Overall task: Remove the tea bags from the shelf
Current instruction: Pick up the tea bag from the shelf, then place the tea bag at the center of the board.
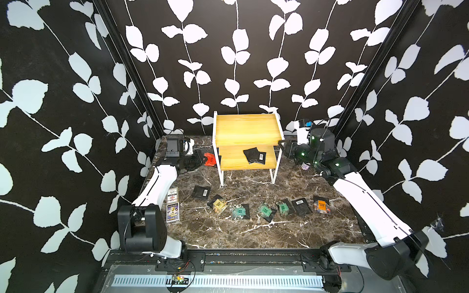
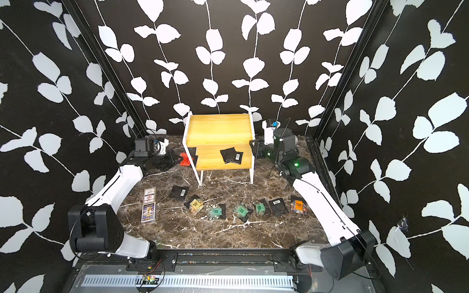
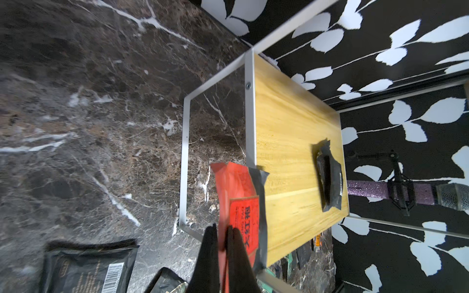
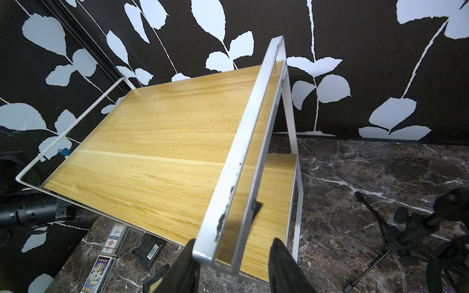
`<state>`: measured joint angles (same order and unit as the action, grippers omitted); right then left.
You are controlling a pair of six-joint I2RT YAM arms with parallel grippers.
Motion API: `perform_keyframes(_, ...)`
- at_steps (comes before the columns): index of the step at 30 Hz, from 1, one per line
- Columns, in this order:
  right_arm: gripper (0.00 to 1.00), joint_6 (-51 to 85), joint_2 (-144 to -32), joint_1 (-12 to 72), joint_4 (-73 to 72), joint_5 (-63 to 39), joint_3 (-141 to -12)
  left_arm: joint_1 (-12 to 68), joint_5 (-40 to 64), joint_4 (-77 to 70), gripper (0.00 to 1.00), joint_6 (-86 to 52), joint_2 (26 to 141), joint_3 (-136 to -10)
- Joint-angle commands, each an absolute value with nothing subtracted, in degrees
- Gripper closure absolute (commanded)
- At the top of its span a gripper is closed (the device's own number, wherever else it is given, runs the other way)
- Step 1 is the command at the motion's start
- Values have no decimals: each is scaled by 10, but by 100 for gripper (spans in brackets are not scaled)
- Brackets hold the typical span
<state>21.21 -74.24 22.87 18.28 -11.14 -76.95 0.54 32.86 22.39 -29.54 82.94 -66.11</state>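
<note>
Tea bags [image 1: 255,155]: small flat square sachets of black foil; some show a coloured square label, some a white barcode.
On the shelf [image 1: 246,126]: two black ones lie overlapping on the lower yellow board, right of its middle; the right-hand one shows a barcode.
Red tea bag [image 3: 237,203]: red label with printed characters, black backing; held at the left end of the lower board, at the white frame.
On the table [image 1: 241,233]: seven in a loose row in front of the shelf: black with barcode [image 1: 201,191], yellow [image 1: 217,204], green [image 1: 239,211], green [image 1: 265,210], green [image 1: 283,206], black with barcode [image 1: 301,206], orange [image 1: 321,205].
Left gripper [image 3: 222,232]: clenched on one edge of the red tea bag.
Right gripper [image 4: 233,243]: jaws apart, straddling the corner of the upper rail at the shelf's right end; one finger overlaps the rail, the other stands clear.
Cards [image 1: 172,208]: two printed cards on the table beside the left arm.
Left wrist view adds: the print on the red label; a microphone [image 3: 451,194] with a purple glitter handle beyond the shelf.
Right wrist view adds: chipped paint [image 4: 228,200] along the upper rail.
Top views add: the whole row of seven together.
</note>
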Motion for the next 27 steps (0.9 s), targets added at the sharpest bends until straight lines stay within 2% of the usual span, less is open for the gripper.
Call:
perform_keyframes(1, 55, 210, -740, 228, 161, -106, -755, -11, 319, 218, 100, -298, 803, -648)
perform_keyframes(14, 55, 208, -748, 228, 156, -109, -757, -35, 292, 209, 100, -287, 818, -627)
perform_keyframes(27, 55, 207, -748, 227, 155, -104, -756, -35, 279, 155, 100, -287, 929, -647)
